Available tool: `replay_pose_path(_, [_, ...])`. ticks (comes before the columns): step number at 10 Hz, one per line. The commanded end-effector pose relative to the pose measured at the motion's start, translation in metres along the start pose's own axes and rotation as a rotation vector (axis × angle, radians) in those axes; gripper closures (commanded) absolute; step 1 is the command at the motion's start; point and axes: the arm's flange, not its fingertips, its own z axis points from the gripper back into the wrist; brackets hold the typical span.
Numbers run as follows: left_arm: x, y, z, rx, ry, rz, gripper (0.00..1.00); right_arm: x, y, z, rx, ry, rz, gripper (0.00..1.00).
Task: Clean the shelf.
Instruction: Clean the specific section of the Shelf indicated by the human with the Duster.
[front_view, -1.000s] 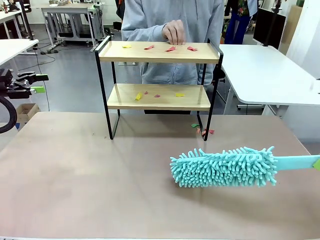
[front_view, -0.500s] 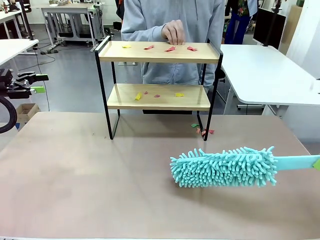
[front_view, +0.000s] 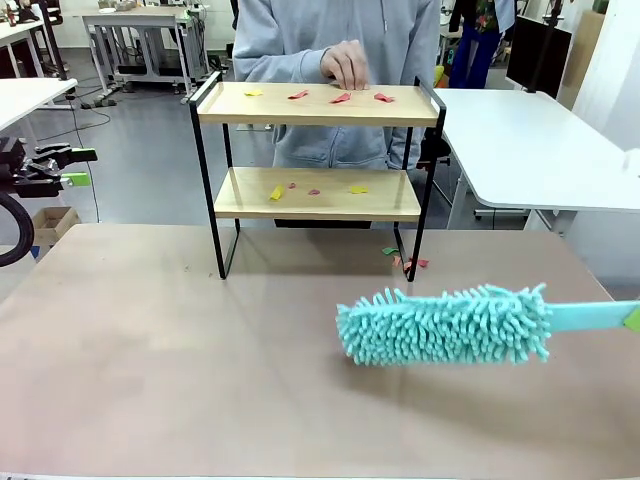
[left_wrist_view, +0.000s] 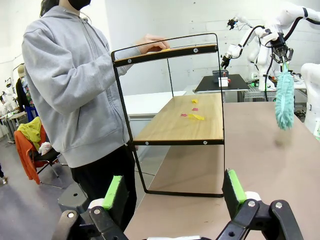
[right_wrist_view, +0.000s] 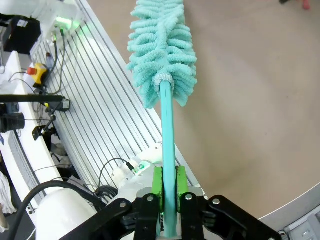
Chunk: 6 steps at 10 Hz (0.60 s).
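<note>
The shelf stands at the table's far side, with red and yellow paper scraps on its top board and more on the lower board. A person's hand rests on the top board. A teal fluffy duster hovers just above the table at front right, its flat handle running off to the right. My right gripper is shut on that handle, with the duster head ahead. My left gripper is open, off the table's left side, facing the shelf end-on.
A few scraps lie on the brown table by the shelf's right leg. The person in a grey hoodie stands behind the shelf. White tables flank the scene.
The duster has lifted slightly and edged left. The left arm and the shelf have not moved.
</note>
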Motion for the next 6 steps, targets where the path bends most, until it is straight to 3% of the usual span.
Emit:
replay_pose_path(1, [0.002,-0.001,-0.001,-0.004,0.002,-0.005,0.0,0.037,0.029,0.041,0.02,-0.081,0.023,0.86])
replay_pose_path(6, [0.002,-0.001,-0.001,-0.004,0.002,-0.005,0.0,0.157,0.112,0.11,-0.048,-0.269,-0.055,0.86])
